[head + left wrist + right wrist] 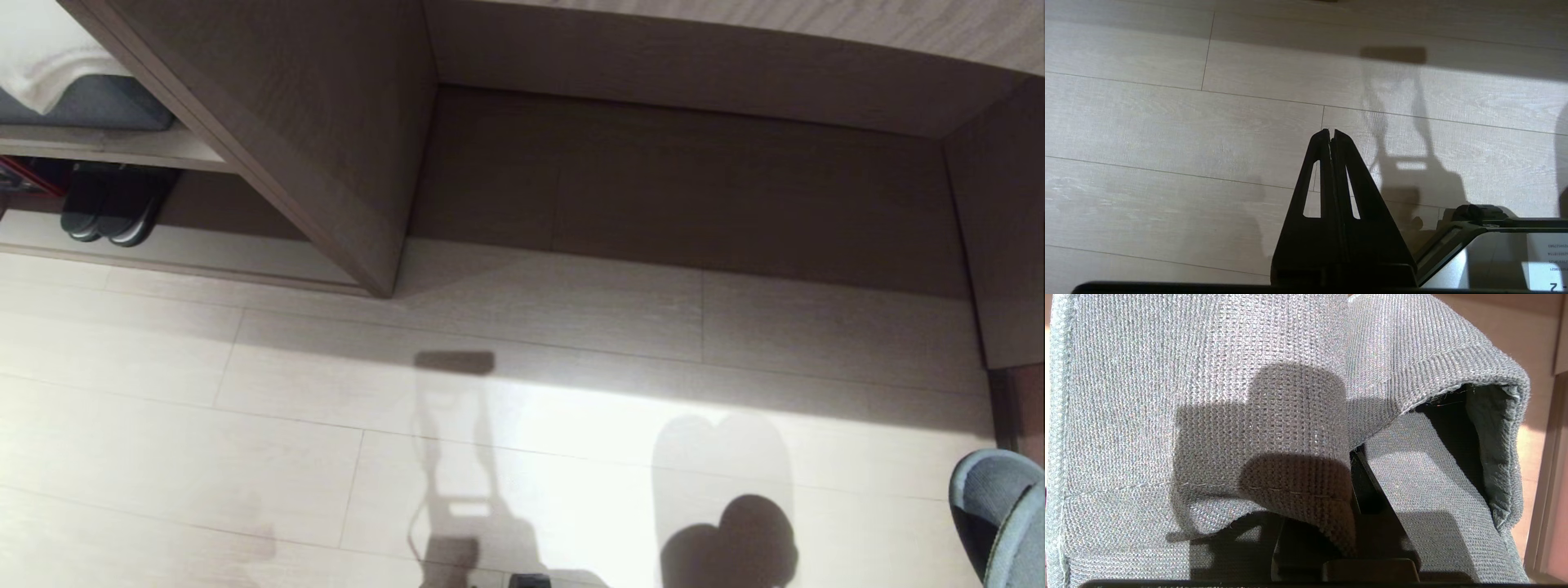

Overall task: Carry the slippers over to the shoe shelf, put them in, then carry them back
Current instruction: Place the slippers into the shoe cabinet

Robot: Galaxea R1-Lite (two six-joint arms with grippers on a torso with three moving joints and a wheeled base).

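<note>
your right gripper (1359,522) has its jaws pinched tight on the knit toe bands of the slippers (1216,416), so the pair hangs from the fabric with an insole facing the wrist camera; gripping the bands lets one hand carry both. in the head view the slippers (1000,514) show only as a grey edge, well to the right of the shoe shelf (343,163) and nearer you. the shelf's free room, just left of its divider, stands bare beside the black shoes and looks like the natural place to set them. black shoes (110,212) sit left of the divider, under a ledge. your left gripper (1332,134) hangs over the floor (1167,130) with jaws fully together, holding nothing. i'd judge you're in the carry toward the shelf.
</note>
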